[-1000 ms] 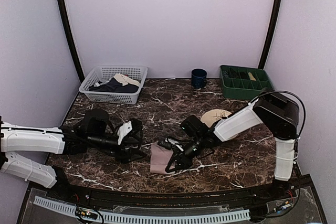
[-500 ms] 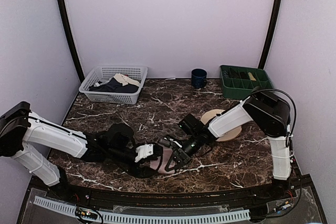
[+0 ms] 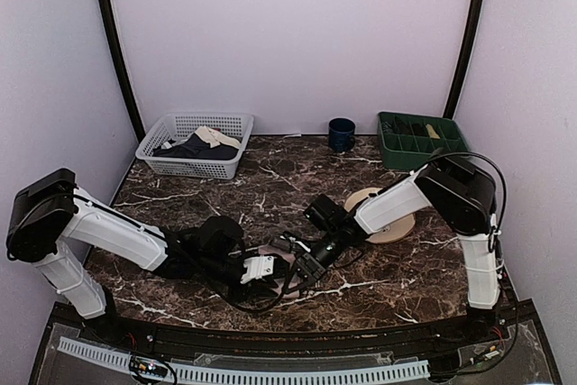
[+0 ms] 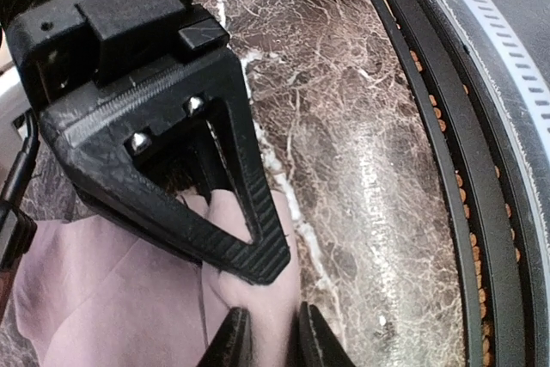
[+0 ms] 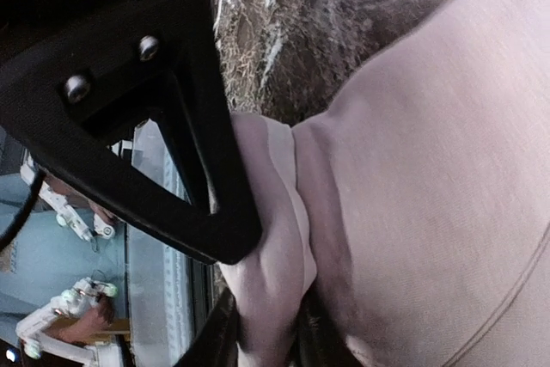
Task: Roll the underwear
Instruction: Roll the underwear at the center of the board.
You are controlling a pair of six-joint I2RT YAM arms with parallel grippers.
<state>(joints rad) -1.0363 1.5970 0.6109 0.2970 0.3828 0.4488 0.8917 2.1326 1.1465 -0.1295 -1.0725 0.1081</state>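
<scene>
The left gripper (image 4: pixel 268 343) pinched the underwear (image 4: pixel 103 290) at its frame's bottom edge, jaws narrow on cloth; the right gripper (image 5: pixel 268 333) clamped a fold likewise. Both met lower-centre on the table (image 3: pixel 406 279).

Left pincer (image 3: pixel 261 270) and right pincer (image 3: pixel 303 267) are crammed together over the pink underwear (image 3: pixel 282 259), near the bench (image 3: pixel 297 178) front edge.

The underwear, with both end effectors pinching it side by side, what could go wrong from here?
The left end effector and right end effector pinch the underwear right beside each other, so they may collide once rolling starts. Each holds only a small fold at the edge, which could slip free and leave the roll loose.
</scene>
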